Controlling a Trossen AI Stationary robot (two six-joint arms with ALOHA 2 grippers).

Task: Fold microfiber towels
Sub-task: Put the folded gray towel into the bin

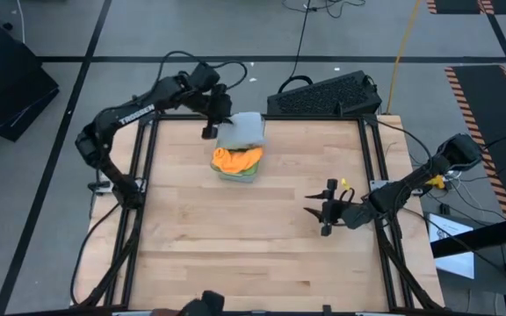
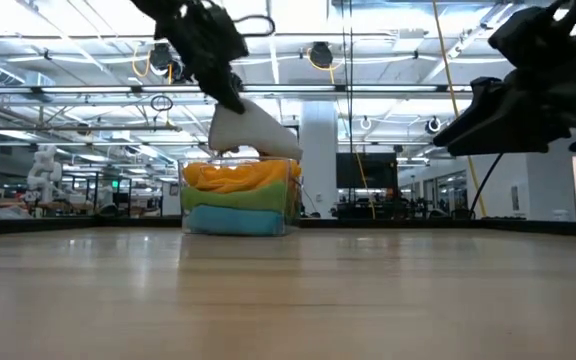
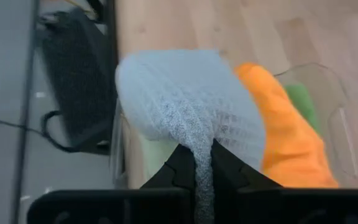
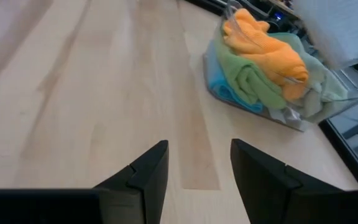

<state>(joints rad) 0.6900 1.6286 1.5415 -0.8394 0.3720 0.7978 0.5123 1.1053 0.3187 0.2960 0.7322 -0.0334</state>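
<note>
A folded light grey towel [image 1: 242, 130] hangs over a clear plastic bin [image 1: 238, 165] at the table's far middle; it also shows in the low view [image 2: 253, 131]. My left gripper [image 1: 211, 125] is shut on it at its left side. In the bin lie an orange towel [image 4: 267, 38], a green towel [image 4: 248, 76] and a blue towel [image 4: 224, 91], stacked. My right gripper [image 1: 328, 212] is open and empty over the table's right part, away from the bin. My left gripper pinches the folded grey towel by one edge [image 3: 199, 163] between its two fingers [image 3: 182, 167]. The fingers come from the table's left, slanting down. The towel is lifted above the orange towel, spreading out from the fingers roughly level over the bin.
A black wedge-shaped box lies at the far edge behind the table. Bare wood spreads over the near half and the left of the table. The metal frame rails run along the table's left [image 1: 134, 202] and right [image 1: 379, 202] sides.
</note>
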